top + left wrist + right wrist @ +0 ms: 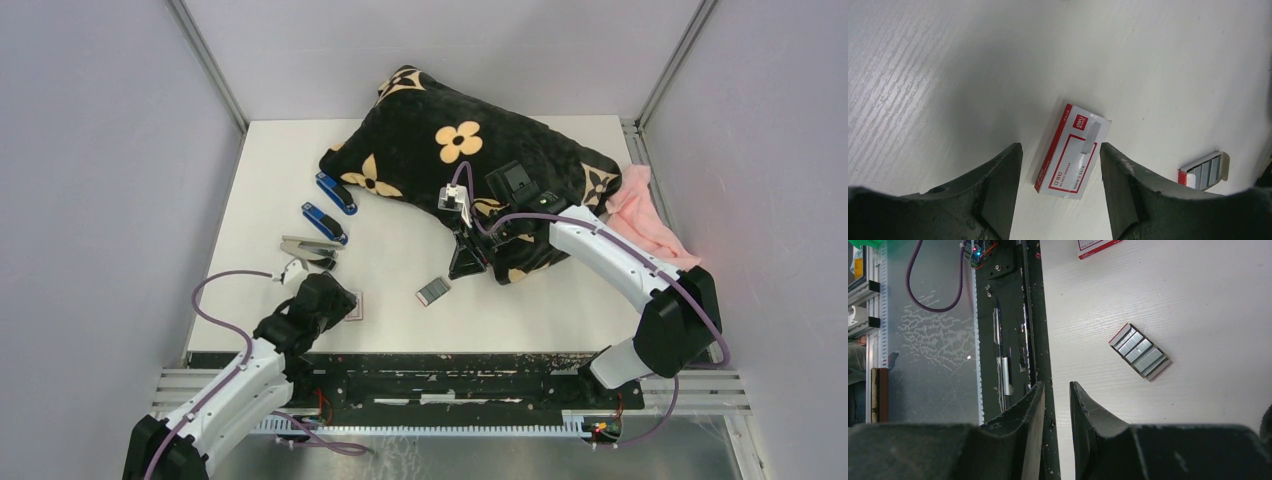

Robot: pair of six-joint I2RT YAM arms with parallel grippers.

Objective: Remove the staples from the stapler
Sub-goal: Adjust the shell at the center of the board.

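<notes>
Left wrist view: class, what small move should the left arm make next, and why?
Probably close the left fingers on the small white-and-red cardboard box. They stand open on either side of it without touching it, so the box looks lined up for a grasp.

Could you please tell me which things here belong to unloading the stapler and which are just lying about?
Job: grey stapler; staple strips; white-and-red box.
Lying about, it seems: far blue stapler; near blue stapler; flowered cushion; pink cloth.
</notes>
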